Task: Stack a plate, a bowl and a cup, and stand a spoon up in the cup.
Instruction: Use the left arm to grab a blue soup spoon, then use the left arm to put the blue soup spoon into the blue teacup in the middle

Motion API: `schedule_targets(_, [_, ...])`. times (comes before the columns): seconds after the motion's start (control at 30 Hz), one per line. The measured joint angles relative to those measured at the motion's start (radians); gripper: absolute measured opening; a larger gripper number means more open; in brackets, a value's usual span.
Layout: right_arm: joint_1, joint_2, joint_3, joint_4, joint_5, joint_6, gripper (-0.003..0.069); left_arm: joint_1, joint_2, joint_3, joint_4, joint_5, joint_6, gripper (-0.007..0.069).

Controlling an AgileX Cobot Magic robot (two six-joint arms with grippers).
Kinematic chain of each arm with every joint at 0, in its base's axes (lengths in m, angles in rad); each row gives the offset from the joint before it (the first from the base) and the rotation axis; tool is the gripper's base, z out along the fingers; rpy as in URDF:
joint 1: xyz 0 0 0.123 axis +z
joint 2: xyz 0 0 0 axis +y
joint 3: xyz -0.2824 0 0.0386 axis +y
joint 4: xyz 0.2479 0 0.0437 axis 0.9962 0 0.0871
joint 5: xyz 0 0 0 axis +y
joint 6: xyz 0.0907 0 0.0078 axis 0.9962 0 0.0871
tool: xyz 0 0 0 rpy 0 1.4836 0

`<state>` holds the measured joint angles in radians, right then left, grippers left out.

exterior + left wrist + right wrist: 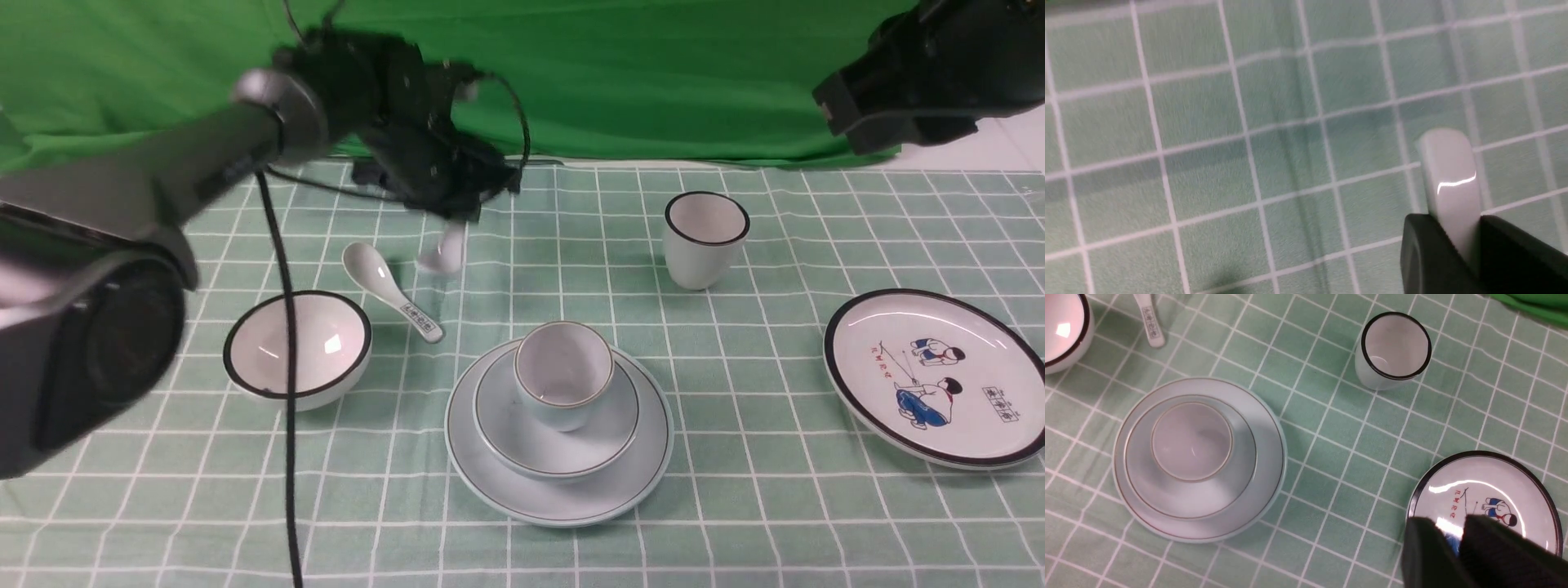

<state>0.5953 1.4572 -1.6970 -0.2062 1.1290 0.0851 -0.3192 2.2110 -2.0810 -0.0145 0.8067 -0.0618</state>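
Left end effector (1455,232) is clamping the spoon (1449,171) by its handle. In the front view the spoon is showing blurred, hanging under it, behind the stack and near the patterned spoon (392,292). Cup (563,376) is sitting in the bowl (563,455), and the bowl is sitting on the plate (563,504), mid-desk (735,490). Right end effector (1453,526) is hovering over the cartoon plate (1486,486), jaws slightly parted, gripping nothing.

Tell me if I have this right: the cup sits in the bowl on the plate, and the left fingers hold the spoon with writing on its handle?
Not quite: the left wrist view shows the left fingers gripping a plain spoon; the written-on spoon lies on the cloth. The rest holds.
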Motion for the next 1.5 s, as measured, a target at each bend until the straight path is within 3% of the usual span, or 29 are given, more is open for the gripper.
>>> schedule_targets(0.23, [0.0, -0.001, 0.0, 0.001, 0.0, 0.0, 0.0178, -0.002, -0.157, 0.022, -0.065, 0.04, 0.062, 0.0111])
schedule_targets(0.43, [0.0, -0.019, 0.0, 0.001, -0.009, 0.0, 0.0179, -0.022, -0.311, 0.302, -0.066, -0.073, 0.088, 0.0111])
schedule_targets(0.53, [0.0, -0.037, 0.0, 0.001, -0.028, 0.005, 0.018, -0.051, -0.43, 0.538, -0.085, -0.268, 0.114, 0.0111])
schedule_targets(0.7, [0.0, -0.052, 0.0, 0.001, -0.042, 0.006, 0.0183, -0.161, -0.593, 0.979, -0.11, -0.847, 0.122, 0.0111])
schedule_targets(0.83, [0.0, -0.052, 0.0, 0.001, -0.042, 0.006, 0.019, -0.247, -0.602, 1.124, -0.111, -1.111, 0.122, 0.0111])
schedule_targets(0.97, [0.0, -0.052, 0.0, 0.001, -0.042, 0.006, 0.0193, -0.303, -0.585, 1.14, -0.083, -1.301, 0.113, 0.0111])
schedule_targets(1.2, [0.0, -0.052, 0.0, 0.001, -0.042, 0.006, 0.0196, -0.327, -0.523, 1.14, 0.042, -1.431, -0.004, 0.0111])
schedule_targets(1.33, [0.0, -0.052, 0.0, 0.001, -0.042, 0.003, 0.0196, -0.328, -0.489, 1.141, 0.159, -1.444, -0.087, 0.0111])
schedule_targets(1.5, [0.0, -0.052, 0.0, 0.001, -0.042, 0.001, 0.0196, -0.328, -0.461, 1.143, 0.201, -1.444, -0.132, 0.0111])
